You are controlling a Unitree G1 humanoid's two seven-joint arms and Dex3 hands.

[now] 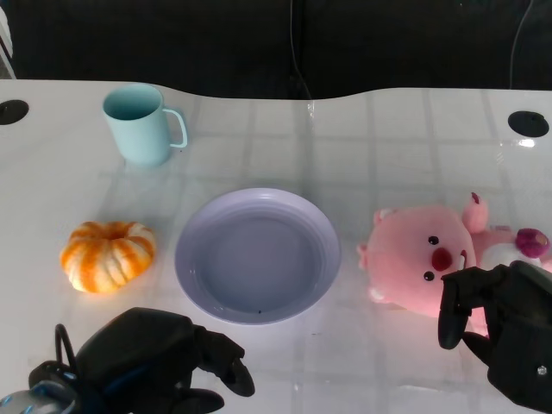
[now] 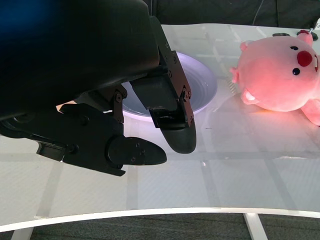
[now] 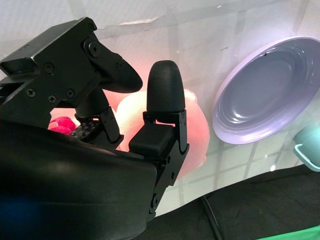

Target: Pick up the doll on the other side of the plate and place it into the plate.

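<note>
Reach is the step in hand: your right hand hovers, fingers barely spread and empty, at the pink doll lying right of the plate, so next close around its body and lift.

a lavender plate sits in the middle of the white table, nothing in it. just to its right lies a pink doll, face up, with the right hand at its near edge, fingers apart and curled toward it; whether they touch is hard to tell. left of the plate rests a small orange pumpkin, and behind that stands a pale teal mug. the left hand hangs low near the front edge, holding nothing.
</note>
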